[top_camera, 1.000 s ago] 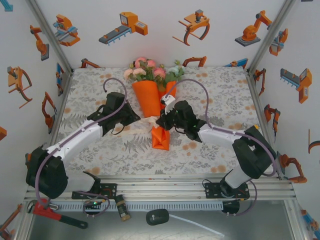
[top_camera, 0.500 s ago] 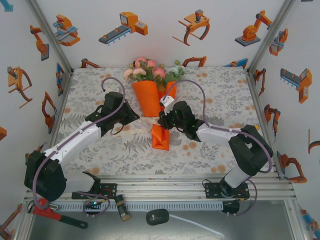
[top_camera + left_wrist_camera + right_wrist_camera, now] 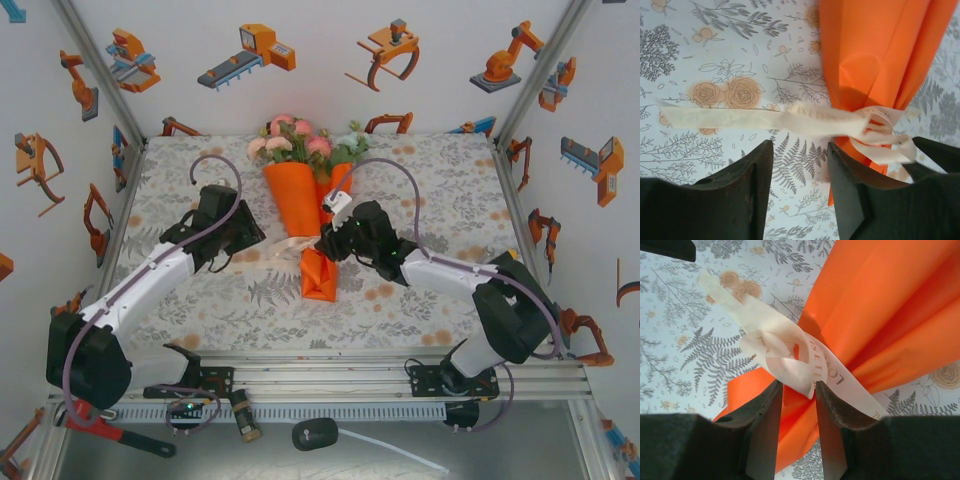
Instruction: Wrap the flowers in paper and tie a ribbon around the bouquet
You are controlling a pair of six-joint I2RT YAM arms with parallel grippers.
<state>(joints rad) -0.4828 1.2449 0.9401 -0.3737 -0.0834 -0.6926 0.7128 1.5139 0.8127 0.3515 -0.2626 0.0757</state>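
I see sheer cream-white ribbon [image 3: 740, 119] around orange paper-cone bouquet [image 3: 875, 45], just ahead of left gripper [image 3: 800, 145], jaws wide, right gripper [image 3: 798, 385] narrowly parted at its loop

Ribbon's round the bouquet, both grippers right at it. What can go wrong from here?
1. Left gripper stands open and the ribbon lies free on the cloth: it looks loosely tied and may slacken.
2. Right gripper straddles a ribbon loop against the paper: pulling back could snag it and drag the bouquet.
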